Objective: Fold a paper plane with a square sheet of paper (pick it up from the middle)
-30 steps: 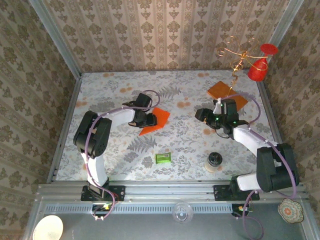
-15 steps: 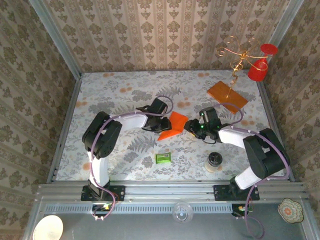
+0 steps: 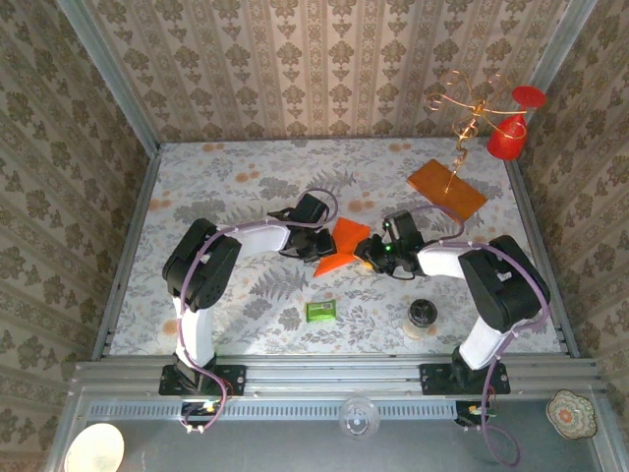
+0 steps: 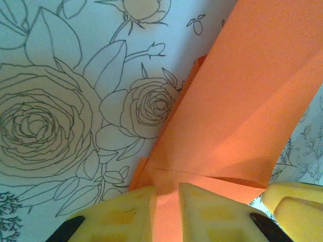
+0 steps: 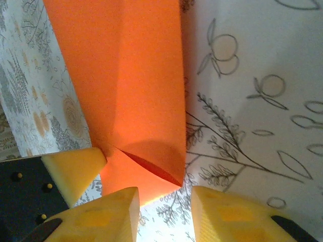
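Left wrist, left gripper (image 4: 167, 195) partly open over orange paper (image 4: 242, 101), right gripper (image 5: 164, 196) narrowly open at its edge

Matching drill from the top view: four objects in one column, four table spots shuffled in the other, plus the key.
Objects:
1. orange paper
2. green packet
3. brownish-orange board
4. small jar

Places on the table:
A. far right, towards the back wall
B. near edge, right side
C. middle
D. near edge, about centre

Pairs: 1-C, 2-D, 3-A, 4-B
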`<action>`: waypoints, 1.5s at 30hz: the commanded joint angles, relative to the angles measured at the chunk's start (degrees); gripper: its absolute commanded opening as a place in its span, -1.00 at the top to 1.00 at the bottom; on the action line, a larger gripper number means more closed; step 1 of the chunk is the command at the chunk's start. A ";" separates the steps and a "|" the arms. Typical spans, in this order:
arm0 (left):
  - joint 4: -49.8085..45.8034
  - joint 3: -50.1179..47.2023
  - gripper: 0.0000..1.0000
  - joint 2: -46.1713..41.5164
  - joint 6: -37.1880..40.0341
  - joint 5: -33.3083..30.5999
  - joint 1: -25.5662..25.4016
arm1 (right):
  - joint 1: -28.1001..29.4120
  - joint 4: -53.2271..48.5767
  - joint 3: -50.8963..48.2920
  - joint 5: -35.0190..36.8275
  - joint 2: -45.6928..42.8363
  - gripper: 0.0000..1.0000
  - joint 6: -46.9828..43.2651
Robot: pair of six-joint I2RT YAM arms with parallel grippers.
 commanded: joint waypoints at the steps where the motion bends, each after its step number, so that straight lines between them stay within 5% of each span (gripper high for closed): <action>1: -1.27 -1.03 0.58 1.99 -0.75 0.34 0.35 | 0.46 1.53 1.33 -1.91 1.95 0.37 0.84; 15: -1.07 -1.53 0.59 1.88 -0.57 0.69 0.58 | 0.43 10.94 -0.43 -3.06 3.41 0.46 3.32; 26: -0.88 -1.51 0.59 1.24 -0.41 0.69 0.77 | 0.43 9.06 -0.17 -2.62 4.28 0.52 4.01; 30: -0.94 -1.05 0.58 0.54 0.51 0.86 0.74 | 0.43 8.77 0.27 -2.97 4.69 0.70 3.91; 45: 5.41 -6.87 0.22 -10.98 22.70 -6.62 -1.38 | -0.42 5.11 1.47 -1.99 -0.45 0.89 4.24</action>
